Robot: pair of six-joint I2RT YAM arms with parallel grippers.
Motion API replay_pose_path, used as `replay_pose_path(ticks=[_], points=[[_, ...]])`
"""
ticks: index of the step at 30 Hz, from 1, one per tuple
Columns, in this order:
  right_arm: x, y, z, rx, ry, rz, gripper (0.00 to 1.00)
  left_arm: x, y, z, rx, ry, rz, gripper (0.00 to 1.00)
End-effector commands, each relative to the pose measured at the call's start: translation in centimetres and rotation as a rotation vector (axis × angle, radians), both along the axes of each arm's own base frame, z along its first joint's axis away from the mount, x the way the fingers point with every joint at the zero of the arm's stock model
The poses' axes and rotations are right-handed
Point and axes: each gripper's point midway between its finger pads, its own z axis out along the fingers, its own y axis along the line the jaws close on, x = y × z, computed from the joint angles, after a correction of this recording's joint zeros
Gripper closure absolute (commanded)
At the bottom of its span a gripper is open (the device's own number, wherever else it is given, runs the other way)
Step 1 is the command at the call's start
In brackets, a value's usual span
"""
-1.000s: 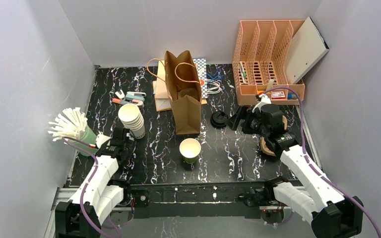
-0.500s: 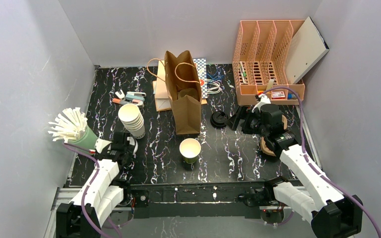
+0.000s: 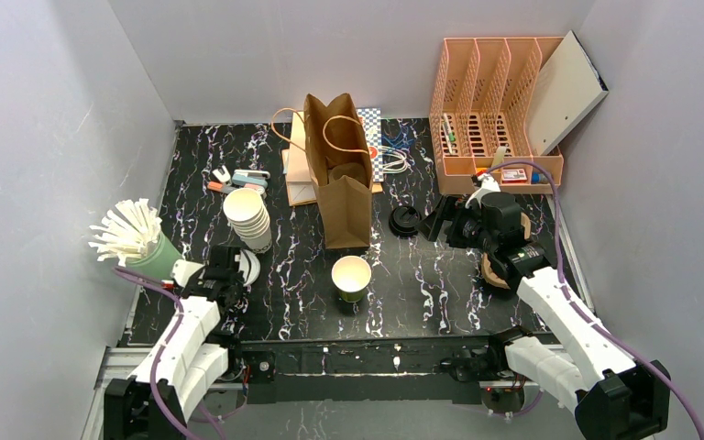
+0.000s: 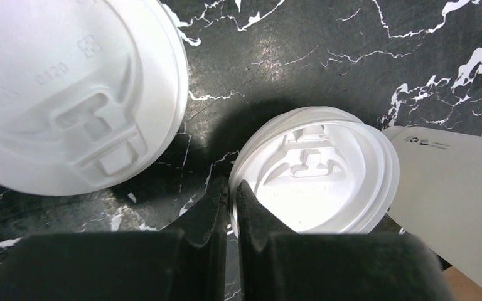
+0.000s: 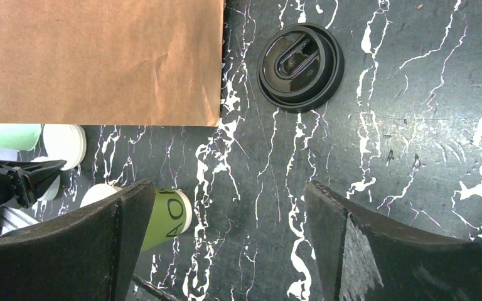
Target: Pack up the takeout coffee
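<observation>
The left wrist view gives what the top view cannot. The left gripper [image 4: 231,187] is closed, its fingers pressed almost together at the left rim of a small lid [image 4: 317,172]. I cannot tell if the rim is caught between them. That white lid lies underside up, with more rims showing at its edge like a nest of lids. A big lid [image 4: 69,88] sits up left, nearer the lens, and what lies under it is hidden. The cream side of the cup stack [image 4: 452,188] fills the right edge.

From above, the left gripper [image 3: 232,266] is only a dark shape beside a white disc, just in front of the cup stack [image 3: 246,218].

The right wrist view shows the right gripper [image 5: 226,188] spread wide and holding nothing, above bare table. The black lid [image 5: 300,67] lies ahead of it and the bag [image 5: 94,63] fills the upper left. The green cup [image 5: 166,216] peeps past the left finger, and the left gripper [image 5: 56,167] shows at the far edge.

The table [image 3: 440,284] is black with white veins, boxed in by pale grey walls [image 3: 55,110].

The green cup [image 3: 351,278] stands upright in front of the brown bag [image 3: 339,188], between the arms, with a pale top. The bag stands open in mid-table. The right gripper [image 3: 438,223] is just right of the black lid [image 3: 404,220]. A green holder [image 3: 156,252] of white sticks stands by the left wall. An orange rack [image 3: 490,101] with a white board [image 3: 564,87] leaning on it fills the back right.
</observation>
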Motion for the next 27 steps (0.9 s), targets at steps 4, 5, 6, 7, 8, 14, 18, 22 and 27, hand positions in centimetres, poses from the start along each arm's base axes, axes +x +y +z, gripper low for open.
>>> replay_pose_path(ticks=[4,5,6,7,8,14,18,22,27], points=[[0.5,0.5,3.3,0.031,-0.069,0.014,0.02,-2.4,1.5,3.5,0.079,0.056,0.003,1.00],[0.4,0.7,3.5,0.038,-0.068,0.019,0.02,-2.4,1.3,4.1,0.070,0.045,-0.012,1.00],[0.3,0.8,3.9,0.049,-0.064,0.025,0.03,-2.5,1.1,4.6,0.063,0.041,-0.028,1.00],[0.2,1.1,4.2,0.061,-0.060,0.033,0.02,-2.6,0.8,5.0,0.054,0.039,-0.045,1.00],[-0.1,1.4,4.5,0.076,-0.052,0.052,0.03,-2.5,0.5,5.4,0.043,0.034,-0.068,1.00],[-2.8,5.4,6.4,0.178,0.024,0.296,0.05,-1.0,-4.2,7.3,-0.096,-0.036,-0.338,1.00],[-5.5,9.8,7.7,0.137,-0.017,0.433,0.05,0.4,-8.5,9.5,-0.218,-0.153,-0.580,1.00],[-9.0,14.8,8.2,0.125,-0.034,0.576,0.03,1.0,-12.0,12.2,-0.309,-0.285,-0.789,1.00],[-10.9,17.5,8.6,0.132,-0.097,0.691,0.02,0.7,-15.4,15.4,-0.439,-0.398,-0.965,1.00]])
